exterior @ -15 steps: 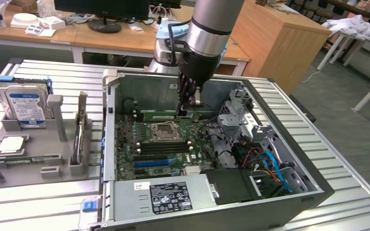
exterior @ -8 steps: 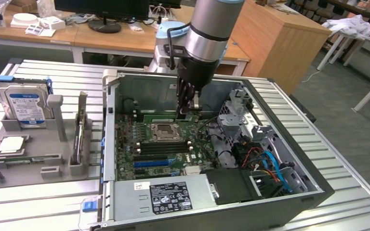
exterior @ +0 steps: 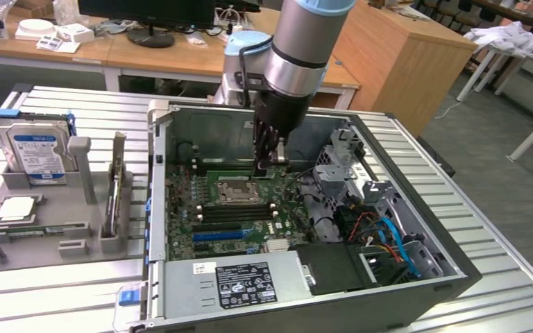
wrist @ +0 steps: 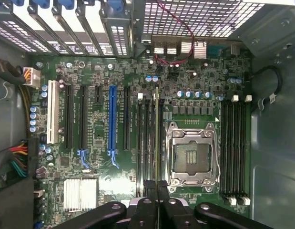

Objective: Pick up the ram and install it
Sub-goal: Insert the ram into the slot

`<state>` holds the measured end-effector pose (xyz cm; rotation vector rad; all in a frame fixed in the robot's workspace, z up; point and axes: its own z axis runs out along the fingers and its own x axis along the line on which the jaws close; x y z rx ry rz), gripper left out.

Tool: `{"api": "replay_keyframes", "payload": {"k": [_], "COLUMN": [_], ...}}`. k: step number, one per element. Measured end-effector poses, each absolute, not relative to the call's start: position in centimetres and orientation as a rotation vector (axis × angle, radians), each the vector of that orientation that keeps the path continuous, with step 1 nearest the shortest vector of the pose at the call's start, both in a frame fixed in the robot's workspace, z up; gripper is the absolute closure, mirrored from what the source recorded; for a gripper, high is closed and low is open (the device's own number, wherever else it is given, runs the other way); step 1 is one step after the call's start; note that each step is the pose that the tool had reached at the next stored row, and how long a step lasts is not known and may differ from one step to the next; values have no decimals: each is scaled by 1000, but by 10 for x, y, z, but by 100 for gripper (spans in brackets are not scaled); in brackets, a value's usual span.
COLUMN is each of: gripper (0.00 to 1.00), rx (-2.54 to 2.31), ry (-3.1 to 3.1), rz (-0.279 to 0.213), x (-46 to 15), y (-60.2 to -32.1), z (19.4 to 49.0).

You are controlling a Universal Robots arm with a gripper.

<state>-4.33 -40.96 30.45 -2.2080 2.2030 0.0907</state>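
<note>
My hand (wrist: 157,187) is closed on the ram (wrist: 157,133), pinching its top edge inside the case, at the slots (wrist: 145,143) just beside the CPU socket (wrist: 191,155). The ram stands on edge, its long axis along the slots. I judge it light, stiff and fragile, best held by its edges.

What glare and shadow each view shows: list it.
Exterior view: the ribbed table shines pale, the case interior lies shaded under the arm. Wrist view: light blows out the vent grille, the motherboard is evenly lit, the gripper looks dark.
</note>
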Motion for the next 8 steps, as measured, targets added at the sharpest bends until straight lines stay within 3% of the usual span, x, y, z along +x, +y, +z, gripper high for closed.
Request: {"api": "replay_keyframes", "payload": {"k": [8], "gripper": [88], "rx": [-2208], "ry": [2203], "rz": [91], "x": [-43], "y": [-410], "z": [290]}}
